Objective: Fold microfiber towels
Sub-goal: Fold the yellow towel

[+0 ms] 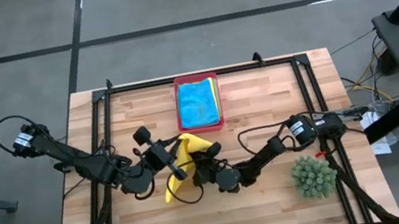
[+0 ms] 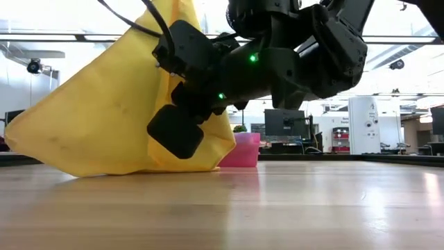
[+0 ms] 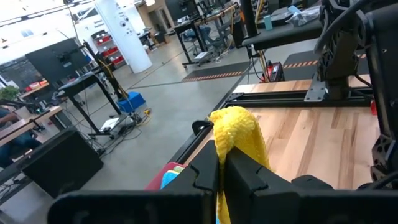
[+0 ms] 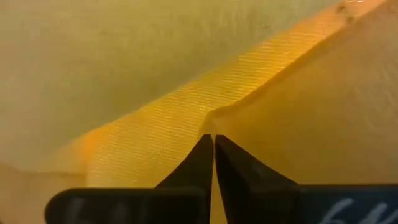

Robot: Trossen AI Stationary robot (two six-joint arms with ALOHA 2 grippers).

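Towels: we count one yellow towel (image 1: 180, 165) lifted and draped, plus a stack in the pink tray (image 1: 203, 126) with a turquoise towel on top.
Left gripper (image 3: 221, 177): fingers pinch the yellow towel.
Right gripper (image 4: 213, 146): fingers pinch its hem.

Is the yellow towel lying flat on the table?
No. The yellow towel hangs bunched, pinched by the left gripper and the right gripper, its bottom touching the table.

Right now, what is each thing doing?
Yellow towel: partly lifted off the table, bunched, pinched by both grippers.
Left gripper: fingers shut on the yellow towel.
Right gripper: fingers shut on its edge.
Turquoise towel: lying flat in the pink tray.
Plant: standing untouched.
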